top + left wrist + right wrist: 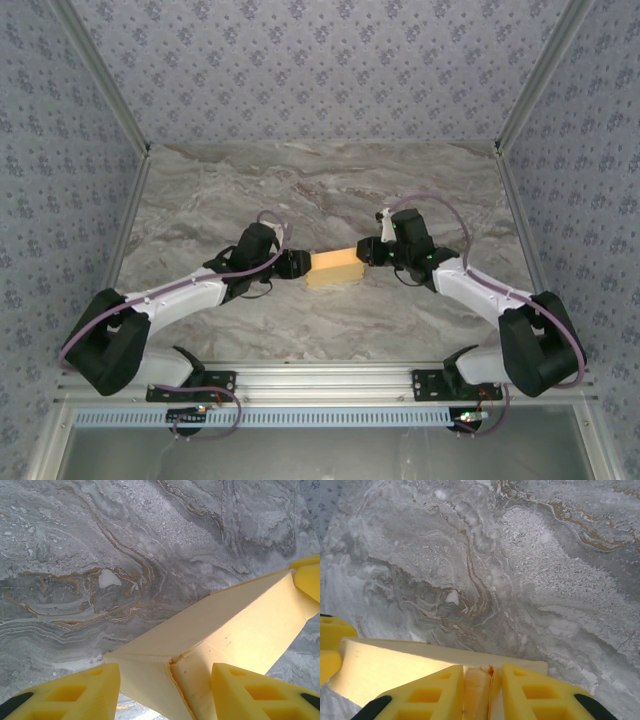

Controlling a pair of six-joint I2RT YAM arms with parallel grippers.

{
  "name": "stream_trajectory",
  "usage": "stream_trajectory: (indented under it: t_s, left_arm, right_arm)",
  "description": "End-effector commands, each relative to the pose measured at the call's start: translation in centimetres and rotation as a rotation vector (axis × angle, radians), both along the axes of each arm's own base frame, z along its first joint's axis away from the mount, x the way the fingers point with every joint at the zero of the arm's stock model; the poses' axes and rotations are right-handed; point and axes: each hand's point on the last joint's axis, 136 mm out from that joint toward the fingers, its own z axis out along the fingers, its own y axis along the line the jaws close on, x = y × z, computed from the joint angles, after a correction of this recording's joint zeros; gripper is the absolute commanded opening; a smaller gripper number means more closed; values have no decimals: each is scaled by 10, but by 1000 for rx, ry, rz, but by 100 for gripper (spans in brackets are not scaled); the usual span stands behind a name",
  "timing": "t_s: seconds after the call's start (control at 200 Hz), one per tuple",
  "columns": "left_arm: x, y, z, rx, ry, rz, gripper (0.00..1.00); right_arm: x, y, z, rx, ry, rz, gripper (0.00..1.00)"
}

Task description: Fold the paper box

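Yellow fingers [260, 692] grip both ends of the paper box [335, 268]
The left gripper [165, 680] clasps its left end; the right gripper [482, 680] is pinched narrowly on its right edge. The box spans between them, mid-table [300, 190].

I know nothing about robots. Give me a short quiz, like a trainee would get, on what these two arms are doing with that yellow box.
1. True or false: the yellow-orange thin card paper box lies at the table's far edge, away from both arms.
2. The left gripper and right gripper are each at: A) one end of the box B) the back wall C) the arm bases
3. Fill in: the tabletop has a grey ___ pattern.
Key: 1 false; 2 A; 3 marble.
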Motion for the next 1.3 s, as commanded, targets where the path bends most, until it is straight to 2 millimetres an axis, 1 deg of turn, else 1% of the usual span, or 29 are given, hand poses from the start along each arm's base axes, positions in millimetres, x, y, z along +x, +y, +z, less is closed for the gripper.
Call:
stream_trajectory:
  t_s: [0.0, 0.14, 0.32, 0.47, 0.555, 0.76, 0.804, 0.849, 0.904, 1.009, 1.064, 1.124, 1.294]
  left_arm:
    - [-11, 5, -22, 42, 62, -3, 50]
    - [-10, 4, -20, 44, 59, -6, 50]
    - [-10, 5, -21, 46, 58, -3, 50]
    - [-9, 5, -21, 49, 57, -3, 50]
    - [-9, 4, -21, 50, 57, -4, 50]
    - [-9, 4, -21, 53, 58, -5, 50]
    - [-9, 4, -20, 52, 58, -3, 49]
    - [-8, 4, -20, 52, 57, -3, 50]
    - [-9, 4, -20, 54, 56, -5, 50]
    - [-9, 3, -19, 53, 55, -5, 50]
    - [-9, 3, -19, 53, 56, -5, 50]
    - [-9, 3, -19, 54, 53, -7, 50]
    - [-9, 3, -19, 53, 56, -9, 49]
  right_arm:
    - [-26, -4, -22, 18, 140, 31, 28]
    - [-26, -1, -12, 82, 158, 64, 33]
    - [-32, -6, -11, 124, 179, 73, 41]
    - [-36, -10, -12, 148, 192, 73, 42]
    - [-39, -11, -10, 171, 196, 74, 45]
    - [-41, -10, 1, 207, 183, 87, 51]
    - [-41, -10, 3, 209, 179, 90, 53]
    - [-43, -10, 4, 212, 179, 92, 57]
    - [-43, -10, 5, 213, 179, 93, 59]
    - [-45, -10, 4, 213, 182, 95, 59]
    - [-46, -12, 0, 204, 191, 91, 58]
    - [-47, -14, -5, 201, 201, 88, 55]
    - [-49, -14, -17, 209, 229, 88, 42]
